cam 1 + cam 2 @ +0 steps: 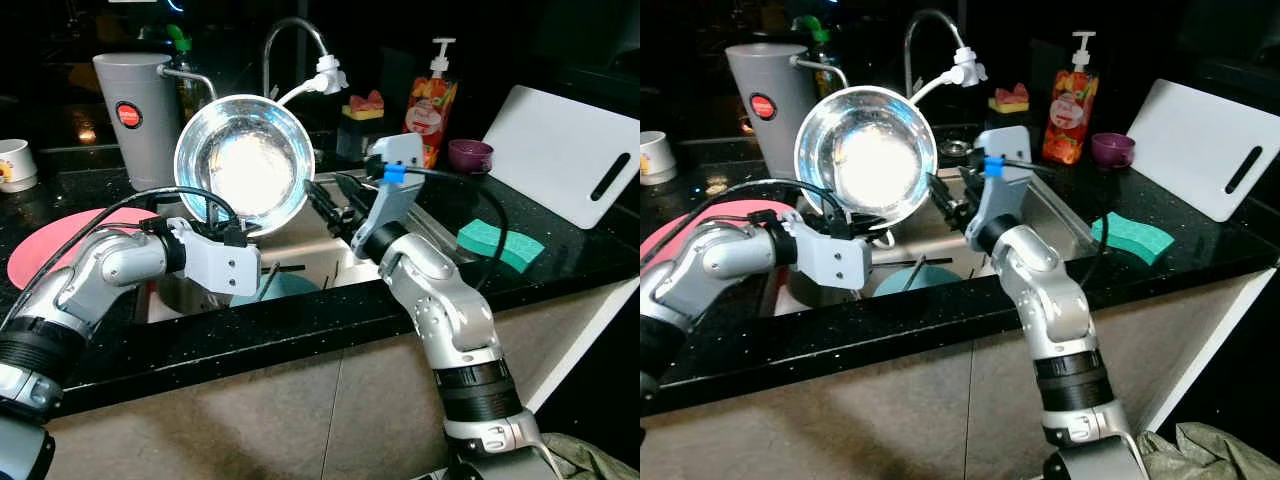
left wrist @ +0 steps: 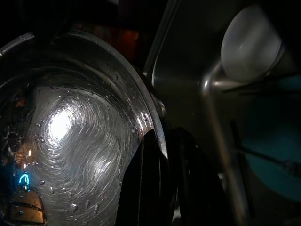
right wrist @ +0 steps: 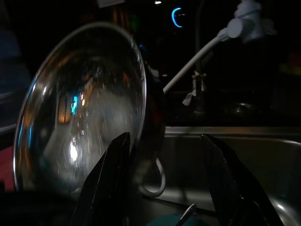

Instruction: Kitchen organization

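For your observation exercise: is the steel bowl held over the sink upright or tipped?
Tipped on edge. The steel bowl faces its empty inside toward the camera, rim pinched by the left hand.

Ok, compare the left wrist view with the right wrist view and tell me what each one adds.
Left wrist view: the left pincer clamped on the steel bowl's rim, with a teal plate beyond.

Right wrist view: the right pincer open beside the bowl's rim, and the white faucet sprayer with its hose.

Both: the bowl's wet, shiny inside and the sink.
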### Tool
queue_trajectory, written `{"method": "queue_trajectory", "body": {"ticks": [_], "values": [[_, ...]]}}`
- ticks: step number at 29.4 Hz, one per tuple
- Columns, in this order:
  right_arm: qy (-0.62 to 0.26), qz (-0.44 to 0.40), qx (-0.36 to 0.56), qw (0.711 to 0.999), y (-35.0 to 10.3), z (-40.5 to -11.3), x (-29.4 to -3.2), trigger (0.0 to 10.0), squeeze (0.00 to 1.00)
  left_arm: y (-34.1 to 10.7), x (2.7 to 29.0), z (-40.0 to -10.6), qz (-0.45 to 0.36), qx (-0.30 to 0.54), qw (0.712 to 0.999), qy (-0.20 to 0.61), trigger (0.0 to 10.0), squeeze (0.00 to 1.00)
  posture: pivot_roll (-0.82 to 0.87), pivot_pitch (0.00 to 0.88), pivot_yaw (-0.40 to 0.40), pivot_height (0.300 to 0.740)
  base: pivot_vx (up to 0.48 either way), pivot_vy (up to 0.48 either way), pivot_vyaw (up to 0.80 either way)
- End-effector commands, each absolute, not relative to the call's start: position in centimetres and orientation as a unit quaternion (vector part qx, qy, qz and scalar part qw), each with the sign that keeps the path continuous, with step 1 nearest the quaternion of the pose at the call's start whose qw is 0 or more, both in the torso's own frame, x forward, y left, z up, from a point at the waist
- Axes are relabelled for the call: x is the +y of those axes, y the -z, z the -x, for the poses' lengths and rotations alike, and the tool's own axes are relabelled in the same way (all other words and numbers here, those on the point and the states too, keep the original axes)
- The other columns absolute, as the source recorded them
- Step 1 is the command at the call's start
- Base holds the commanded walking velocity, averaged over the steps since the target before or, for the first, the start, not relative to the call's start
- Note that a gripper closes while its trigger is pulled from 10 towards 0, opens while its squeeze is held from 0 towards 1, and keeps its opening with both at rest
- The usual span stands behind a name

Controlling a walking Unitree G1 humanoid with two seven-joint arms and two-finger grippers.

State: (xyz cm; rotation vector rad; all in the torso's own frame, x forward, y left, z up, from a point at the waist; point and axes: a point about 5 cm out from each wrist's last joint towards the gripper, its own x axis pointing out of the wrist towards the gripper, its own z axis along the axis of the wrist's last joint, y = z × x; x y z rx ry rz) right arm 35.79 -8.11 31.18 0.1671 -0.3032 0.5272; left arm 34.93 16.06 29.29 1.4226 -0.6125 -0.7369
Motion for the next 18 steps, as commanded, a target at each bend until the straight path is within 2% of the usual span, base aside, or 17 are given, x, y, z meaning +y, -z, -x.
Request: {"method": "queue_trajectory", "body": {"ticks": [1, 12, 13, 14, 15, 16, 17, 18], "values": [[-0.252, -0.103, -0.131, 0.953, -31.0, -36.2, -8.2, 10.0, 0.00, -29.2, 15.1, -34.4, -0.627, -0.296, 0.640, 0.332, 10.0, 0.00, 0.06, 0.061, -0.035, 0.740, 0.000, 0.000, 0.00], [-0.253, -0.126, -0.098, 0.954, -30.3, -36.5, -8.1, 10.0, 0.00, -28.7, 14.1, -34.3, -0.628, -0.313, 0.629, 0.335, 10.0, 0.00, 0.06, 0.068, -0.039, 0.740, 0.000, 0.000, 0.00], [-0.260, -0.125, -0.086, 0.953, -30.0, -36.5, -7.9, 9.3, 0.00, -28.5, 13.8, -34.1, -0.629, -0.318, 0.624, 0.338, 10.0, 0.00, 0.06, 0.068, -0.039, 0.740, 0.000, 0.000, 0.00], [-0.265, -0.118, -0.065, 0.955, -29.3, -36.5, -7.5, 4.4, 0.00, -28.3, 13.5, -34.1, -0.631, -0.324, 0.618, 0.339, 10.0, 0.00, 0.06, 0.069, -0.038, 0.740, 0.000, 0.000, 0.00], [-0.265, -0.114, -0.057, 0.956, -29.0, -36.6, -7.4, 2.9, 0.00, -28.3, 13.4, -34.1, -0.631, -0.326, 0.617, 0.338, 10.0, 0.00, 0.06, 0.069, -0.038, 0.740, 0.000, 0.000, 0.00], [-0.265, -0.114, -0.057, 0.956, -29.0, -36.6, -7.4, 2.9, 0.00, -28.3, 13.4, -34.1, -0.631, -0.326, 0.617, 0.338, 10.0, 0.00, 0.06, 0.069, -0.038, 0.740, 0.000, 0.000, 0.00], [-0.265, -0.110, -0.052, 0.957, -28.7, -36.6, -7.3, 0.0, 0.00, -28.3, 13.3, -34.1, -0.631, -0.329, 0.618, 0.336, 10.0, 0.00, 0.05, 0.070, -0.038, 0.740, 0.000, 0.000, 0.00], [-0.266, -0.104, -0.049, 0.957, -28.5, -36.7, -7.2, 0.0, 0.00, -28.3, 13.2, -34.1, -0.631, -0.332, 0.617, 0.334, 10.0, 0.00, 0.06, 0.070, -0.038, 0.740, 0.000, 0.000, 0.00]]}}
